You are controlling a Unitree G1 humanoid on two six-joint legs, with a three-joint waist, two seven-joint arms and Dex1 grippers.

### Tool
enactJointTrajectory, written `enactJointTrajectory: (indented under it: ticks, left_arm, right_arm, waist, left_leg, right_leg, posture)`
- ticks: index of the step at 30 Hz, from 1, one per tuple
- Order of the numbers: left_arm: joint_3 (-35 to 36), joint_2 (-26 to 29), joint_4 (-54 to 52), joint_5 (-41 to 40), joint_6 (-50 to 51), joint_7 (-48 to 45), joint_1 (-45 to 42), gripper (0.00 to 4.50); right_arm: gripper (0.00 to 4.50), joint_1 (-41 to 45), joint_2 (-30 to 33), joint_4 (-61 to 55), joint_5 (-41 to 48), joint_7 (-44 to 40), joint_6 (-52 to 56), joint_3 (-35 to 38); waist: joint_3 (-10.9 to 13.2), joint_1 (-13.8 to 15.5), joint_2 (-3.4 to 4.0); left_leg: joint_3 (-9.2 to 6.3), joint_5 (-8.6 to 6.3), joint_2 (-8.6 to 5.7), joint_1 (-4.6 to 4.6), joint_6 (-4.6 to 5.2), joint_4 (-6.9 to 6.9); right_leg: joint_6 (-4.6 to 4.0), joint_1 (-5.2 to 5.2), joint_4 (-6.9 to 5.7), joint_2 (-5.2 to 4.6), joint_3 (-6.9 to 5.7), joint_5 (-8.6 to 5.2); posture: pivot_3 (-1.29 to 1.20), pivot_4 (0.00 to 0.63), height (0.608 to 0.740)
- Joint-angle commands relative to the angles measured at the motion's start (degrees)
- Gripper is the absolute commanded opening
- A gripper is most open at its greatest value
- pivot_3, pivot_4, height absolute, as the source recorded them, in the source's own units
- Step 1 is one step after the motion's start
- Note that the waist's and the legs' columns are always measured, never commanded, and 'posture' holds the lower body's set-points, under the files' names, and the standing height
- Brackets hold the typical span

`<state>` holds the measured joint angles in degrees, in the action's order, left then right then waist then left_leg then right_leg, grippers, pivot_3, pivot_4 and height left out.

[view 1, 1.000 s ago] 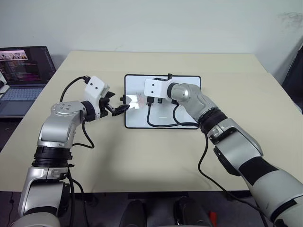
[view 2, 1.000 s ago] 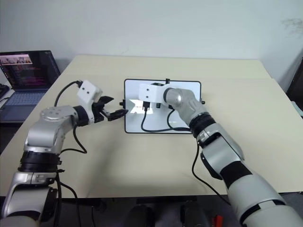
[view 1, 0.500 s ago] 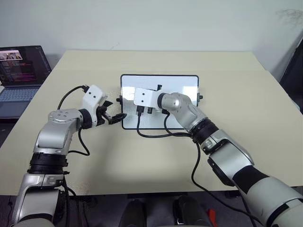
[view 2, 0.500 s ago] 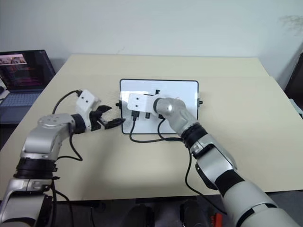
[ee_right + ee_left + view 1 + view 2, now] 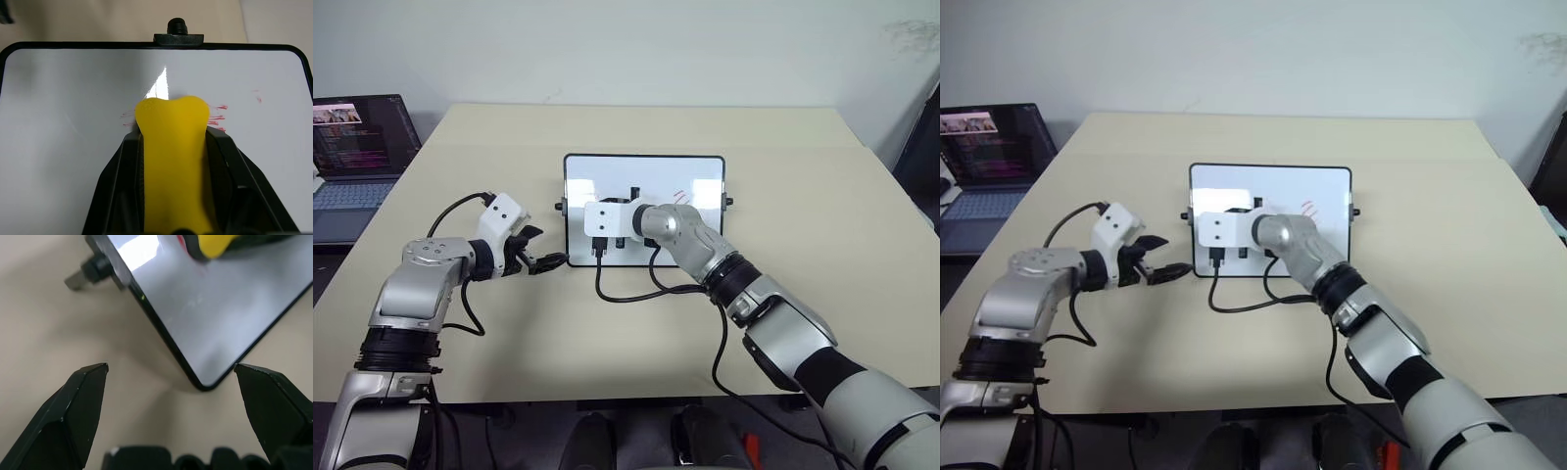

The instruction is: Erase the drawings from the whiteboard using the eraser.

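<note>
right end effector (image 5: 174,147) shifted left clamping eraser (image 5: 173,161), left end effector (image 5: 171,387) wide, whiteboard (image 5: 705,171)

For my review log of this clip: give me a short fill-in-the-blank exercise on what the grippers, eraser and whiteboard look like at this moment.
1. The right gripper is shut on the ____ eraser.
2. The drawings left on the whiteboard are ____ in colour.
3. The left gripper is ____, its fingers on either side of the whiteboard's corner.
4. Beyond the table's left edge stands a ____.

Missing words: yellow; red; open; laptop
</note>
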<state>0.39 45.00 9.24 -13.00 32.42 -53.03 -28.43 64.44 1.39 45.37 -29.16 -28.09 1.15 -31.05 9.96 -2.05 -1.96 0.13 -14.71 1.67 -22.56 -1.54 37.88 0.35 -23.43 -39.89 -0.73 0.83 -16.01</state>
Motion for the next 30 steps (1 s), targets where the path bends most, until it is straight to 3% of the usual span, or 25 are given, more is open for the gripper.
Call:
enactJointTrajectory:
  ticks: [1, 8, 18, 25, 30]
  left_arm:
    - [0.5, 1.5, -2.0, 0.4, -0.9, -0.5, 0.0, 4.50]
    - [0.2, 1.6, -3.8, 0.4, -0.6, -1.0, 1.5, 4.50]
    - [0.4, 1.4, -5.2, 0.2, -0.2, -0.9, 1.9, 4.50]
    - [-0.3, 0.9, -4.9, 0.3, -0.6, -1.3, 1.3, 4.50]
    - [-0.5, 0.6, -5.1, 0.3, -0.6, -1.6, 1.2, 4.50]
  right_arm:
    - [1.32, 3.1, -0.4, 3.3, -0.2, 4.3, -0.2, 1.8]
    - [1.32, 7.5, -3.0, 10.3, 0.3, 7.0, -2.3, 2.0]
    - [1.32, 2.5, 0.2, 10.1, -0.8, -5.1, 0.1, -0.7]
    - [1.32, 8.2, 0.5, 10.5, 0.4, 9.3, -3.2, 4.5]
    - [1.32, 8.1, 0.9, 12.4, 0.1, 6.8, -2.9, 3.6]
  waist:
    - [0.0, 0.0, 0.01]
    - [0.0, 0.0, 0.02]
    - [0.0, 0.2, 0.01]
    - [0.1, 0.3, 0.04]
    - [0.1, 0.1, 0.03]
  left_leg:
    - [0.00, 0.00, 0.00, 0.00, 0.00, 0.00]
    - [0.00, -0.01, 0.00, -0.22, -0.01, -0.05]
    - [-0.04, -0.02, -0.01, 0.00, -0.01, -0.06]
    - [-0.05, 0.01, -0.01, 0.10, 0.00, -0.02]
    - [-0.01, -0.01, -0.01, -0.06, -0.01, -0.10]
  right_leg:
    - [-0.01, 0.00, 0.00, 0.00, 0.00, 0.00]
    - [-0.06, -0.17, 0.10, -0.01, -0.01, -0.03]
    - [-0.07, 0.07, 0.12, -0.03, -0.06, -0.04]
    - [-0.07, 0.16, 0.10, -0.02, -0.06, -0.05]
    - [-0.08, 0.05, 0.23, -0.03, -0.04, -0.04]
  posture:
    - [0.00, 0.150, 0.740]
    - [0.00, 0.150, 0.740]
    - [0.00, 0.150, 0.740]
    - [0.00, 0.150, 0.740]
    - [0.00, 0.150, 0.740]
